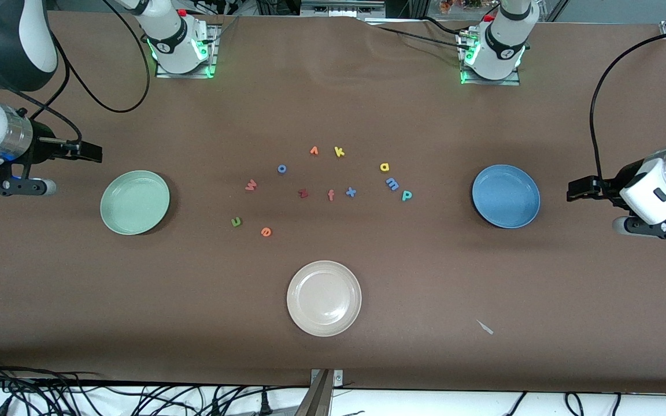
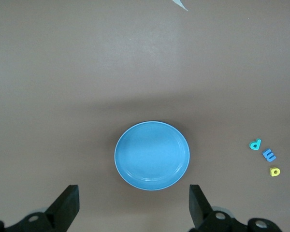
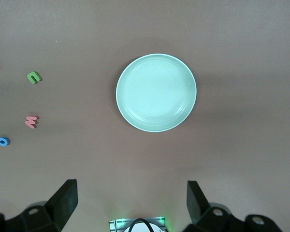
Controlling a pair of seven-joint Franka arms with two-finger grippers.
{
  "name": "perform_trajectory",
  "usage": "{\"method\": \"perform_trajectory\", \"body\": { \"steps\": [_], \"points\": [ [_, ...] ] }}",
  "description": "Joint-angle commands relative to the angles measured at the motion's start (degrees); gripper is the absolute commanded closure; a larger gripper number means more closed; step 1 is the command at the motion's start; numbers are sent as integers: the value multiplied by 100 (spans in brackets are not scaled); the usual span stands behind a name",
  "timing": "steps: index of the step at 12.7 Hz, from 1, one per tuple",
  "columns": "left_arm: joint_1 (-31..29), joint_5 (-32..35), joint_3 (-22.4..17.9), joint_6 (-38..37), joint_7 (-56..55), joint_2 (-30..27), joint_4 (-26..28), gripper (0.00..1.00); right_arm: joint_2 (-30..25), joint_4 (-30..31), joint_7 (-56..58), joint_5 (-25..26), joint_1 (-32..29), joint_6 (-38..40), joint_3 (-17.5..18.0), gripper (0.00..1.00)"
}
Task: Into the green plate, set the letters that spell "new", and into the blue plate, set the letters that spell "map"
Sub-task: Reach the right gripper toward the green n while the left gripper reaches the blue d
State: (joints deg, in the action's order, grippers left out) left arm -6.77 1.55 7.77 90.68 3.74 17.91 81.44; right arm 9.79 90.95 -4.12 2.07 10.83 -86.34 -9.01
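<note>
A: What stands around the round cream-white plate (image 1: pixel 324 298)?

B: Bare brown tablecloth (image 1: pixel 541 277) rings it. Farther from the front camera than this plate, small foam letters (image 1: pixel 330 195) lie loosely scattered with gaps between them. The round mint-green plate (image 1: pixel 134 202) lies toward the right arm's end, the round blue plate (image 1: pixel 506 195) toward the left arm's end, both well apart from it.

A: And the arms?

B: The open right gripper (image 3: pixel 130 200) hangs near the mint-green plate; the open left gripper (image 2: pixel 133 205) near the blue one.
</note>
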Motion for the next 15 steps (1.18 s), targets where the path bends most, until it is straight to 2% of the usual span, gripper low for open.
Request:
{"method": "perform_trajectory", "body": {
  "steps": [1,4,8,11,15],
  "points": [
    [17,117,31,-33,-49,2,12,0,172,-113,60,-57,51,91,4,0],
    [9,117,31,-42,-49,11,12,0,400,-139,-9,-40,453,73,13,0],
    [17,117,31,-33,-49,19,12,0,944,-297,-71,-101,674,-32,22,0],
    [43,117,49,-25,-66,19,-5,0,1472,-289,-132,-391,946,-662,48,0],
    [26,118,49,20,-84,37,-76,0,1763,-123,-1369,-391,1421,-1594,48,0]
  ]
}}
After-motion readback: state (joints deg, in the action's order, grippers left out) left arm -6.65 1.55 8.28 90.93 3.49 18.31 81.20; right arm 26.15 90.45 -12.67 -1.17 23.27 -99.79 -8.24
